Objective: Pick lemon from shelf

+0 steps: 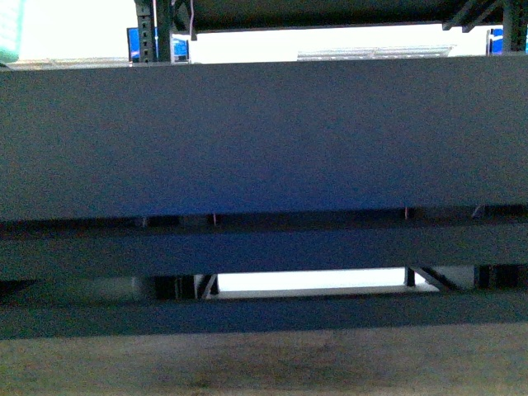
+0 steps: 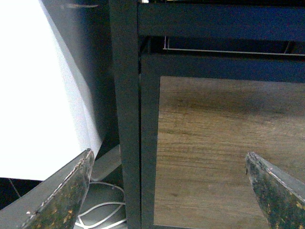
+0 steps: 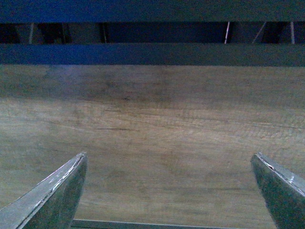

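Note:
The lemon is out of view in all three views. The shelf (image 1: 264,140) fills the front view as a dark flat tray front with black rails below it and a strip of brown wood-grain panel at the bottom. My left gripper (image 2: 169,186) is open, facing the shelf's black corner post (image 2: 126,114) and the brown wood-grain panel (image 2: 228,143). My right gripper (image 3: 169,186) is open too, facing the same wood-grain panel (image 3: 152,133) under a dark rail (image 3: 152,54). Nothing sits between either pair of fingers.
A bright white surface (image 2: 38,86) stands beside the shelf's corner post, and white cables (image 2: 102,212) lie on the floor below it. Behind the shelf's top edge, blue tags (image 1: 180,48) and a black upright frame (image 1: 147,31) show against a bright background.

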You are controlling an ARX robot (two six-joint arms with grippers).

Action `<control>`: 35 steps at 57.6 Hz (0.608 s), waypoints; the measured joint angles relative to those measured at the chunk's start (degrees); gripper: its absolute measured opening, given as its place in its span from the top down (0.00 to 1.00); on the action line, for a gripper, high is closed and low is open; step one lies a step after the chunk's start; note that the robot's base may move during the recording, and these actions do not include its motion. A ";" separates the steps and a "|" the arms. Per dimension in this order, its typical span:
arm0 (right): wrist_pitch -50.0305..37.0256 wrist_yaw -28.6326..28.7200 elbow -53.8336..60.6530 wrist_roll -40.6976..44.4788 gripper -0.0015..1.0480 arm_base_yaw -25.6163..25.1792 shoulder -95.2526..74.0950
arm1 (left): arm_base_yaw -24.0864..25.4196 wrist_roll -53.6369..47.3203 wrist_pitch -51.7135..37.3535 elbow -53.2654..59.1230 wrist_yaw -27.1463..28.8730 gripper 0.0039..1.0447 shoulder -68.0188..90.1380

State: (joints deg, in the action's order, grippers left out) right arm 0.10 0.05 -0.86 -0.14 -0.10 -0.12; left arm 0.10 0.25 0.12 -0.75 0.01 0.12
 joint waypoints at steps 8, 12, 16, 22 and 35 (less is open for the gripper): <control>0.00 -0.02 0.00 0.00 0.02 0.00 0.00 | 0.00 -0.02 0.00 0.00 0.02 0.07 0.00; 0.00 0.00 0.00 -0.02 0.02 0.00 0.00 | 0.00 -0.04 0.00 0.00 0.00 0.07 0.00; 0.00 -0.04 0.00 -0.02 0.02 0.00 0.00 | 0.00 -0.02 0.00 0.00 0.02 0.07 0.00; 0.00 -0.02 0.00 0.00 0.02 0.00 0.00 | 0.00 -0.04 0.00 0.00 0.00 0.07 0.02; 0.00 -0.02 0.00 0.00 0.02 0.00 0.00 | 0.00 0.00 0.00 0.00 0.00 0.07 0.00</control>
State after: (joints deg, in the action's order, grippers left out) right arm 0.10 0.03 -0.86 -0.14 -0.10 -0.12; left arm 0.10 0.25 0.12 -0.75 0.01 0.12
